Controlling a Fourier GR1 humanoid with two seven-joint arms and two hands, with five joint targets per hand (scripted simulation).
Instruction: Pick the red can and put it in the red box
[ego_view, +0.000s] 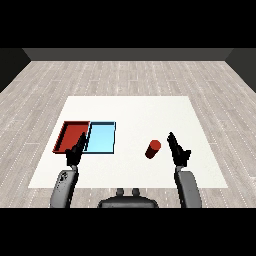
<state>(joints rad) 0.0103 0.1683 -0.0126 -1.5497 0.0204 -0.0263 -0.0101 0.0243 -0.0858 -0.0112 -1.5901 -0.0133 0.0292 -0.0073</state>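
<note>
Red can (153, 149) sits on the white table (135, 115), right of centre, standing upright. Nothing holds it; it's apart from both hands.

Right hand (178, 149) is just beside the can, at approx 3 o'clock from it. A narrow strip of table shows between can and hand, so no contact. Fingers are straight and pressed together, pointing toward 11 o'clock, tips a bit beyond the can's top; hand grips nothing. Grey forearm comes in from the lower right corner.

Light blue tray (101, 138) lies at approx 9 o'clock from the can, well apart. Red tray (70, 135) is touching it side by side, further out at 9 o'clock. Nothing in either tray, as far as the view shows.

Left hand (76, 151) hangs over the near edge where the two trays meet, at 9 o'clock from the can, well apart. Fingers look straight and together, pointing to 1 o'clock, holding nothing; whether it touches the tray rim is hard to tell from this angle.
</note>
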